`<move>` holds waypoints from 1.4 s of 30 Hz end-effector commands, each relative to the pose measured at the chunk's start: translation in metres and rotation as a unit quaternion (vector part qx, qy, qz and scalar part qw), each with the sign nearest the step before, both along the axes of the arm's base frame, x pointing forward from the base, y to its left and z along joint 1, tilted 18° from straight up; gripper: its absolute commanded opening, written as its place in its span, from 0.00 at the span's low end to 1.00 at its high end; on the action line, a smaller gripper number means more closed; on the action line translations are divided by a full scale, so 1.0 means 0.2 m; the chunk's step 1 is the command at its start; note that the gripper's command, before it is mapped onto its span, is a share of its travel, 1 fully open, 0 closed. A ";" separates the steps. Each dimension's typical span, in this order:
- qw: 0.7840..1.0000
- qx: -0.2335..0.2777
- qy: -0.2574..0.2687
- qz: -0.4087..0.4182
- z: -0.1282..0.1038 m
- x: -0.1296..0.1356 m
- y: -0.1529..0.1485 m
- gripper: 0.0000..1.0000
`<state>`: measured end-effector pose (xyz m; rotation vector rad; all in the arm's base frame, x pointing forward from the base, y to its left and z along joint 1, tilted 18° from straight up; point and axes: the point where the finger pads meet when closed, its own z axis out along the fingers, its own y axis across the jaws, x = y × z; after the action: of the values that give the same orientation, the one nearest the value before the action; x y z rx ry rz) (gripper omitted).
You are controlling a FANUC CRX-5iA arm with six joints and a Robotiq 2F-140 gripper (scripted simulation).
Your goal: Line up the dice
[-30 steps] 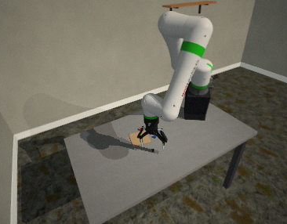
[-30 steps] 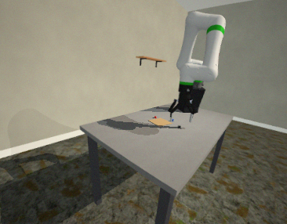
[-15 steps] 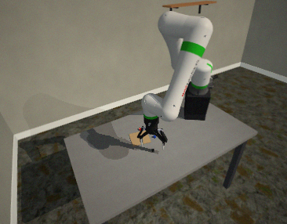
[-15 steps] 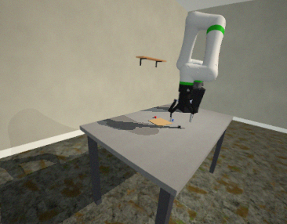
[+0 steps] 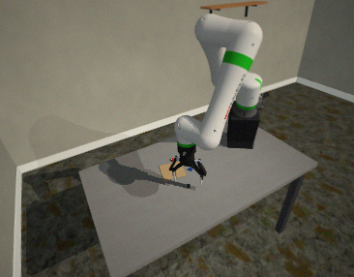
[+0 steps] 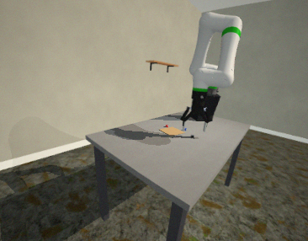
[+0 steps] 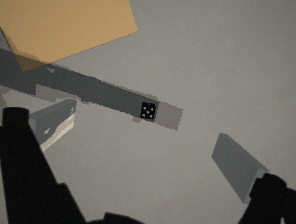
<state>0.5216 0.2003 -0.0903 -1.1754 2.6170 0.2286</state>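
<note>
The end effector (image 7: 150, 150) hangs wide open w/ nothing in it over the black die (image 7: 148, 111), which sits on the worktop (image 7: 225, 65) off the mat (image 7: 65, 25), so next it likely drops down & grabs it.

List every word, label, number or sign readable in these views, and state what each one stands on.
Black die, wrist view: five white pips on its top face, no digits.
Robot arm, top view: small red lettering along the forearm, too blurred to read.
Red die and blue die, exterior view: too small to read any pips.
Mat, table, open tool: no text.
</note>
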 end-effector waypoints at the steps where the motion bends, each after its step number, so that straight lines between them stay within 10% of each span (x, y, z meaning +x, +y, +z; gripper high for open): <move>1: 1.000 0.000 0.000 0.000 0.01 0.00 0.00 1.00; 21: 1.000 0.000 0.000 0.000 0.47 -0.08 -0.12 1.00; 33: 1.000 0.000 0.001 -0.003 0.47 -0.09 -0.13 1.00; 42: 0.981 0.034 0.049 -0.185 0.25 -0.38 -0.59 1.00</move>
<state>0.4620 0.1089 -0.0294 -0.8025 2.7839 0.2903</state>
